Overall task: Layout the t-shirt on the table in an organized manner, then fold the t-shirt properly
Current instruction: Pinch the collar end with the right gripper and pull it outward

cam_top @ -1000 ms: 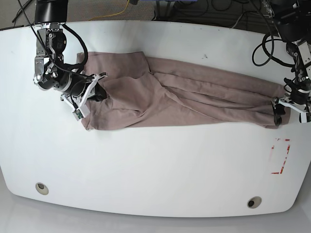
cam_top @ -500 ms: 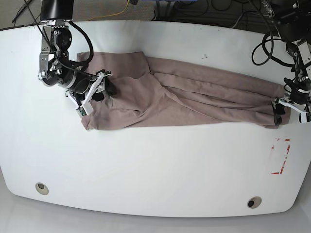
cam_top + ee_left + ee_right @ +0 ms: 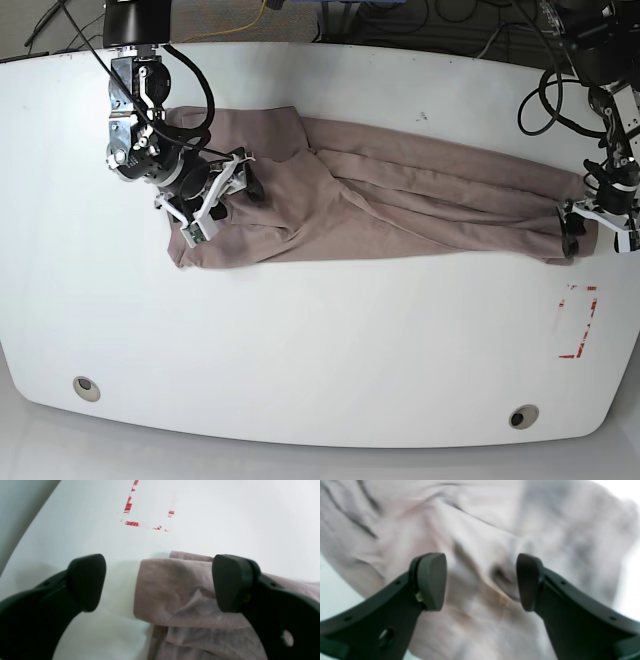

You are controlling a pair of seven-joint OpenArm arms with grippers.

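The t-shirt [image 3: 390,205] lies stretched and wrinkled across the far half of the white table [image 3: 320,350]. The right gripper [image 3: 481,581] hovers over its one end, jaws spread and empty. The left gripper [image 3: 158,582], jaws wide, straddles its other end near the red tape mark [image 3: 147,507].

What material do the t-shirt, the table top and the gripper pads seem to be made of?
The t-shirt: thin soft knit, probably cotton, matte; it lies in loose wrinkles and folds.
The table: smooth white hard surface, perhaps laminate or plastic; it shows a faint sheen.
The left gripper pads: matte black, rounded, likely plastic or rubber; which one is unclear.
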